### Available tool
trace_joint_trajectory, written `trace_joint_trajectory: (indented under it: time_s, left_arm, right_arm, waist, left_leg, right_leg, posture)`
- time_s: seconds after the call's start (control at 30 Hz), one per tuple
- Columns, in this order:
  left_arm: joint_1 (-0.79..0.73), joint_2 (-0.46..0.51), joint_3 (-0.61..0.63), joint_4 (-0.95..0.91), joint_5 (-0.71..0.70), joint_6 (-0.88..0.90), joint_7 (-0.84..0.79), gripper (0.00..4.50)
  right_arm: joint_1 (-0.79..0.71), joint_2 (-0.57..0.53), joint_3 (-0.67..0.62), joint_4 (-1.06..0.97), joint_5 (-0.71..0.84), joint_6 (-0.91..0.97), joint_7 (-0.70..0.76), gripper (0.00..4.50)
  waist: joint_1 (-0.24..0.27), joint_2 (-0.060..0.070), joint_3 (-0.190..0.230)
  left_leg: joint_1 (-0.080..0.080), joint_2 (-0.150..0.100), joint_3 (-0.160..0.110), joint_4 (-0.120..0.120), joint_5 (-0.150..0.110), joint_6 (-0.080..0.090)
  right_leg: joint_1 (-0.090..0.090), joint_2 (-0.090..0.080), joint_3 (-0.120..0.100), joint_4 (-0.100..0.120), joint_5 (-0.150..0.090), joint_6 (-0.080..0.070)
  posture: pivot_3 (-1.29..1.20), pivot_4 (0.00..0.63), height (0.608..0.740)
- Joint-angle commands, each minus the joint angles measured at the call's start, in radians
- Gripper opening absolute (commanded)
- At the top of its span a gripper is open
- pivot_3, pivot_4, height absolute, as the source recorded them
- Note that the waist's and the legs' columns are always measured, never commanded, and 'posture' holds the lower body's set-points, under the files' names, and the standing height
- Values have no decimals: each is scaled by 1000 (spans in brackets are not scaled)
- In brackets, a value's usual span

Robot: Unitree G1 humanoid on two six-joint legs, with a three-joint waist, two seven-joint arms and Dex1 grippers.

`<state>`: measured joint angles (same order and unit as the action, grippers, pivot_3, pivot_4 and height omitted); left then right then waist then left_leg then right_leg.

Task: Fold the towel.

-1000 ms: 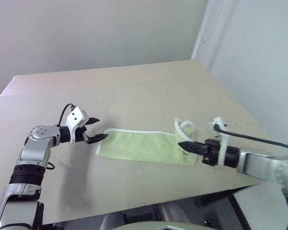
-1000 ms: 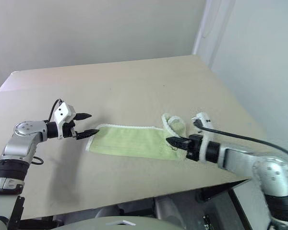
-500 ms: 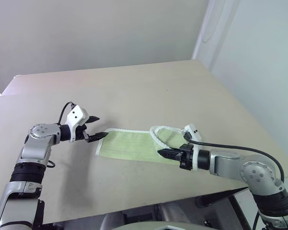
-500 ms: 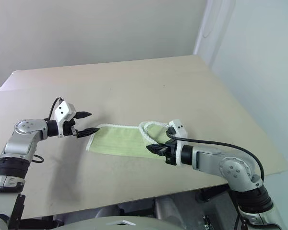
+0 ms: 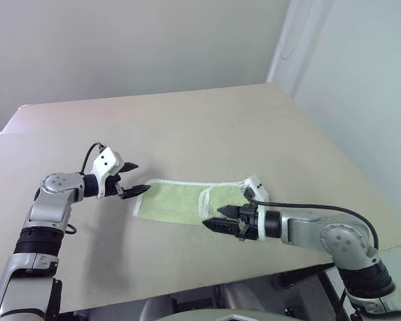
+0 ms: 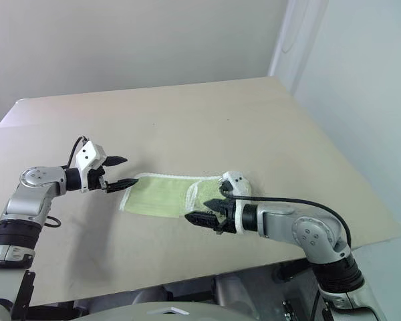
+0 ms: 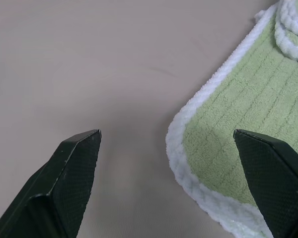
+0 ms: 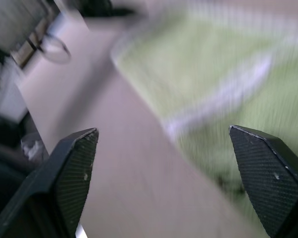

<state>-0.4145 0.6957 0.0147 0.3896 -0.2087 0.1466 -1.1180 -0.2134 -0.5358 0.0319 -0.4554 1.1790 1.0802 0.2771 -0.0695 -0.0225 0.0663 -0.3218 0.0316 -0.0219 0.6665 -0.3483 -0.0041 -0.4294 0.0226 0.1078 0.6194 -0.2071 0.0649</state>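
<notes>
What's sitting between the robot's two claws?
The towel, partly folded, spans the table between the left gripper and right gripper, seen from the head views.

Yellow-green towel (image 5: 180, 202) flat on table, right end folded over.

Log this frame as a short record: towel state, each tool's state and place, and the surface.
towel: flat on table, right end folded over onto itself
left tool: open, at towel's left end, holding nothing
right tool: open, at the folded right end, holding nothing
table: beige
fold: partly done
</notes>
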Motion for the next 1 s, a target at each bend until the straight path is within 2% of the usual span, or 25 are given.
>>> trace_joint_trajectory:
  time_s: [0.03,0.17,0.33,0.5,0.57,0.7,0.83,1.0]
  left_arm:
    - [-21,20,24,-13,-7,-6,6,4500]
    - [-20,19,24,-17,-9,-4,11,4500]
    - [-18,18,33,-29,-31,28,5,4500]
    - [5,55,60,-77,-72,138,-8,4500]
    - [17,72,73,-103,-96,192,-11,4500]
    - [40,125,82,-159,-133,354,-22,4500]
    - [49,199,69,-219,-178,595,-26,4500]
    - [-9,195,93,-163,-275,872,-6,4500]
  right_arm:
    - [-31,-3,-100,-48,-19,-88,20,4192]
    - [4,-26,-48,-27,-217,-198,68,4192]
    - [69,-14,142,66,-503,-388,169,4192]
    - [59,49,301,278,-809,-574,140,4192]
    - [62,56,337,314,-887,-619,145,4192]
    - [72,49,335,306,-944,-641,173,4192]
    - [47,23,251,255,-921,-625,215,4192]
    - [-1,48,167,211,-872,-561,232,4192]
  waist:
    - [0,0,0]
    - [0,0,0]
    - [-1,-1,0]
    - [-2,-1,-1]
    - [-3,-1,-1]
    - [-3,-5,-3]
    - [-3,-5,-3]
    - [-2,-5,-3]
  left_leg:
    - [0,0,0,0,0,0]
    - [0,0,0,0,0,0]
    - [0,0,0,0,0,0]
    - [1,0,0,1,0,0]
    - [2,0,0,1,0,0]
    - [2,0,0,1,0,0]
    - [3,0,0,2,0,-1]
    - [3,-1,-1,2,0,-1]
  right_leg:
    - [0,0,0,0,0,0]
    - [0,0,0,0,0,0]
    - [0,0,0,0,0,0]
    - [0,0,0,2,0,0]
    - [0,0,0,2,0,0]
    - [0,0,0,4,0,0]
    - [0,0,0,5,0,0]
    - [0,0,0,5,-1,-1]
  posture:
    - [0,0,712]
    - [0,0,712]
    - [0,0,712]
    - [0,0,712]
    - [0,0,712]
    - [0,0,712]
    - [0,0,712]
    - [0,0,712]
